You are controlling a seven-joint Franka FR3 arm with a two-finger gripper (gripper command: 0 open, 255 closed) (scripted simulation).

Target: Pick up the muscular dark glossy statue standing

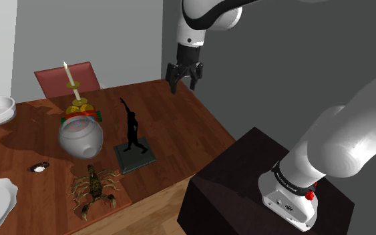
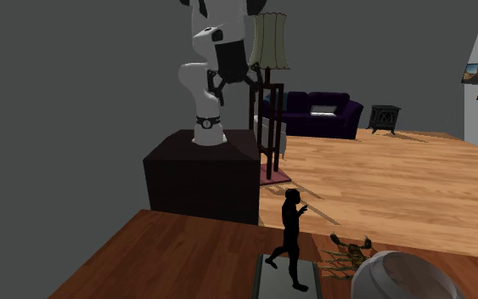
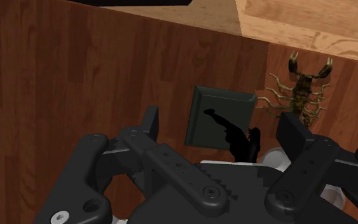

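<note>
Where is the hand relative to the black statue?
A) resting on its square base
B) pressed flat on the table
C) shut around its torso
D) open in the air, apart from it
D: the hand hangs open above the table, clear of the black statue standing on its square base.

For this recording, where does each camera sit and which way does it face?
Shoulder view: beside the stand, looking down over the table; arm and gripper show.
Second exterior view: across the table, facing the stand; arm upright on it.
Wrist view: on the hand, looking down; open fingers frame the statue.
Shared: all three show the statue and scorpion.
</note>
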